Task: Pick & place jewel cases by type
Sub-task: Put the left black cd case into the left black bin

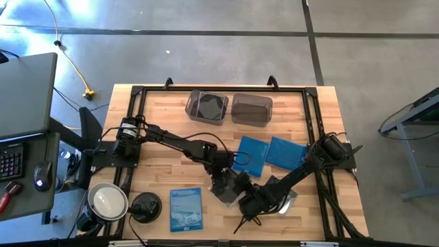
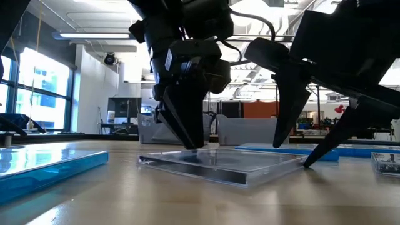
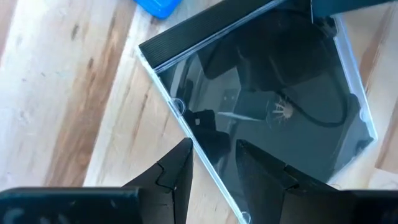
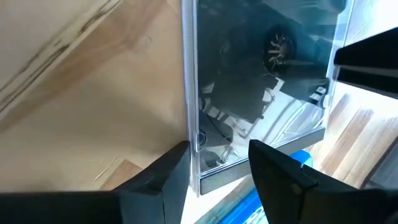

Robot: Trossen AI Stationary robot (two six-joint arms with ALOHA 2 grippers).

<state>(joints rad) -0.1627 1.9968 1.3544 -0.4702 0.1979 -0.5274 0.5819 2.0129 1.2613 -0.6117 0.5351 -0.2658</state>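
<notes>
Two claws: I see the left claw point(image 3: 211, 168) and right claw point(image 4: 217, 165) each straddling an edge of the clear jewel case point(image 1: 226, 193), fingers parted.
Case: flat on the surface point(image 1: 158, 161), front centre, corners diagonal.
Neighbours: blue cases point(image 1: 250, 154) just behind; printed case point(image 1: 186, 208) beside; tubs point(image 1: 207, 106) at back.

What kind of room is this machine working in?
Probably a large open workshop or lab: a bare concrete floor, a desk with a keyboard and mouse beside the wooden table, and big windows and exposed ceiling lights beyond.
</notes>
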